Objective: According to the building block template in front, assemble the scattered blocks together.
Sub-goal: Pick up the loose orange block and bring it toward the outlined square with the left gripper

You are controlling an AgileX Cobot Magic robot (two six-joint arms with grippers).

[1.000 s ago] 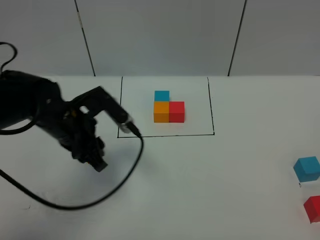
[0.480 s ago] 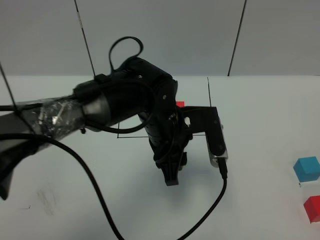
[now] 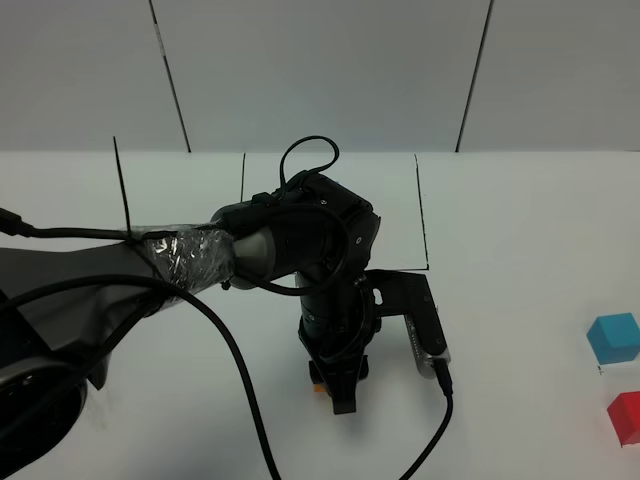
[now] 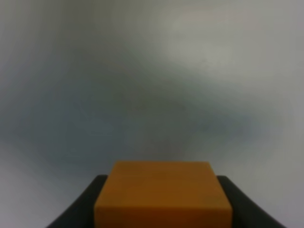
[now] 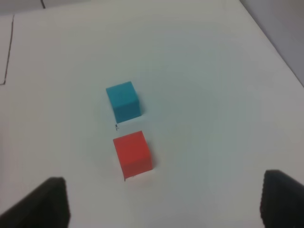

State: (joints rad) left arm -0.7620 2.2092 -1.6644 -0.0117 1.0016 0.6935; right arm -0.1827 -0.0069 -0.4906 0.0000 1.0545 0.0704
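My left gripper (image 3: pixel 331 388) reaches to the middle of the table, in front of the black outline, and is shut on the orange block (image 3: pixel 317 378), which shows only as a sliver. In the left wrist view the orange block (image 4: pixel 163 197) sits between the dark fingers (image 4: pixel 83 209). The left arm hides the template's cubes, and only its black outline (image 3: pixel 421 215) shows. The sky-blue block (image 3: pixel 613 337) and the red block (image 3: pixel 626 417) lie at the far right. My right gripper (image 5: pixel 165 190) hovers open above the blue block (image 5: pixel 123 100) and the red block (image 5: pixel 133 153), touching neither.
A black cable (image 3: pixel 245 400) trails from the left arm across the table's front. The camera housing (image 3: pixel 422 325) on the left wrist sticks out to the right of the gripper. The red block lies at the right edge of the exterior view.
The left arm has swung from the left side over the template area, then toward the front middle. The blue and red blocks have not moved.
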